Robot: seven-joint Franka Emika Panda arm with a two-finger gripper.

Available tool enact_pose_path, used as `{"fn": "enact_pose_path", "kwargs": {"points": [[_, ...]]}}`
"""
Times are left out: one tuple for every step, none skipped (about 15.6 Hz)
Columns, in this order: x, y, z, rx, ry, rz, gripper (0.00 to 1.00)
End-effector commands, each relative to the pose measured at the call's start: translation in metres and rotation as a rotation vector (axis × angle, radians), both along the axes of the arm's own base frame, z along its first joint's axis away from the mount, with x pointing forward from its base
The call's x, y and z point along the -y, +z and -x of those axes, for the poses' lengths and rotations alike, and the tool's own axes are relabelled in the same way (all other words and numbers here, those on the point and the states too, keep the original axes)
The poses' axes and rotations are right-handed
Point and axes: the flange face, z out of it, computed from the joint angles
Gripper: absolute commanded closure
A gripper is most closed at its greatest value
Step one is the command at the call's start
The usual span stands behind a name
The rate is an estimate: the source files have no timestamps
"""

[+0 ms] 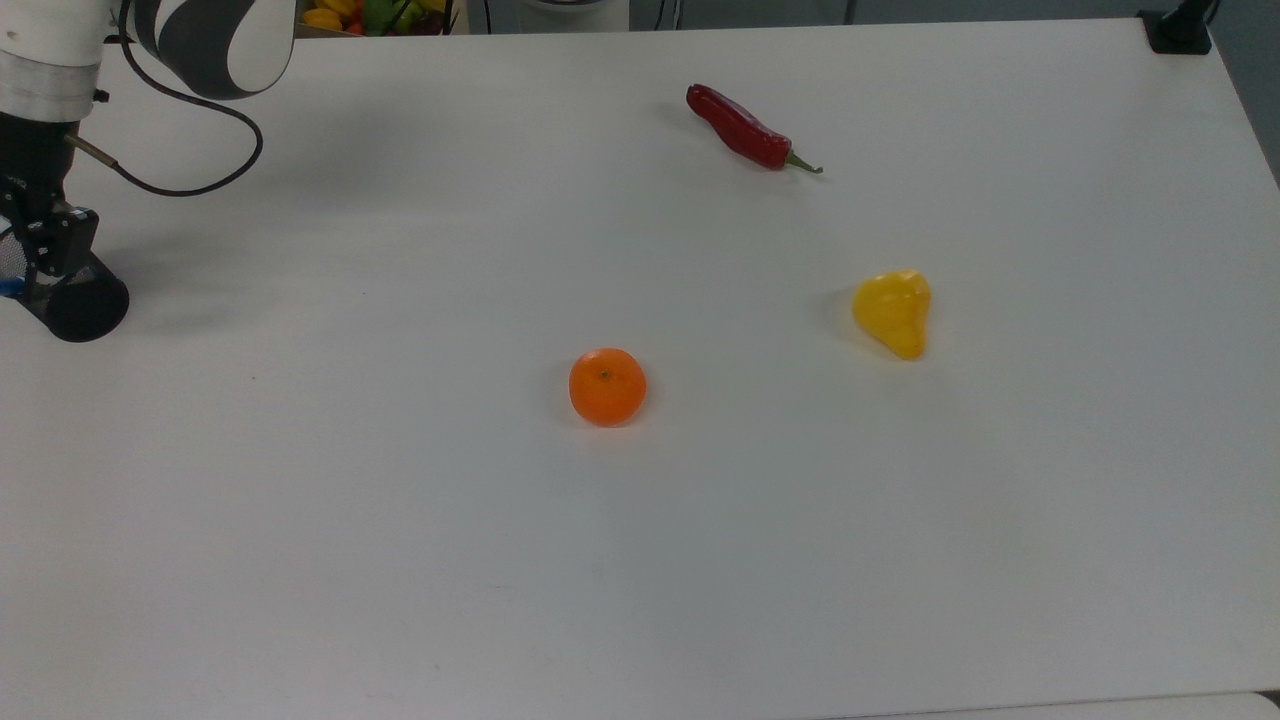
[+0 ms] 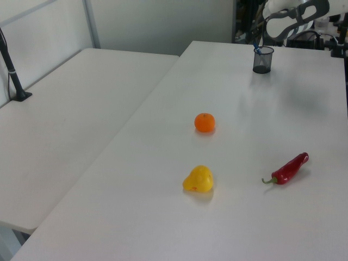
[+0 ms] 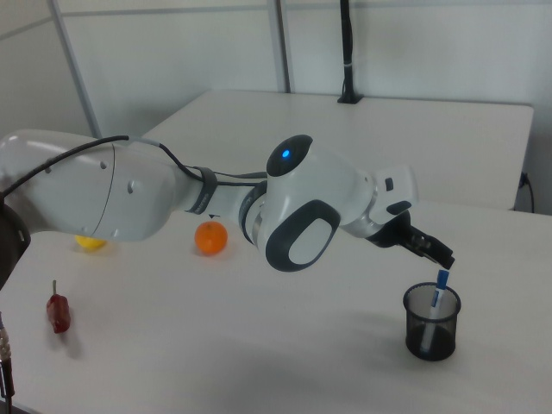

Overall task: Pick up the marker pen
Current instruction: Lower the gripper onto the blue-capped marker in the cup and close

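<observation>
Right view: the marker pen (image 3: 437,297) stands nearly upright, blue cap uppermost, in a black mesh cup (image 3: 431,323) near the table's corner, with the gripper (image 3: 442,258) just at its cap, though whether the fingers are parted or closed on the cap cannot be told; the top view presents the cup (image 1: 70,300) at the top view's left edge, largely covered by the gripper (image 1: 40,262). The white table (image 1: 700,520) also carries an orange (image 1: 607,386), a yellow pear-shaped fruit (image 1: 893,312) and a red chilli (image 1: 740,128), well apart. Left view: a second white table (image 2: 65,130) adjoins, before pale partition walls, and the pen's blue tip (image 2: 256,45) leans over the cup rim.
</observation>
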Motion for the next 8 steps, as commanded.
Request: {"fn": "enact_pose_path", "kwargs": {"points": [[0.008,-0.010,0.001,-0.015,0.007,0.037,0.24],[0.008,-0.015,0.001,-0.016,0.008,0.042,0.24],[0.011,-0.018,0.001,-0.012,0.005,0.049,0.24],[0.012,-0.020,0.002,-0.007,0.005,0.055,0.24],[0.012,-0.024,0.001,-0.008,0.007,0.058,0.25],[0.013,-0.025,0.001,-0.009,0.006,0.060,0.27],[0.013,-0.026,0.000,-0.009,0.006,0.060,0.29],[0.016,-0.025,-0.001,-0.009,0.007,0.068,0.32]]}}
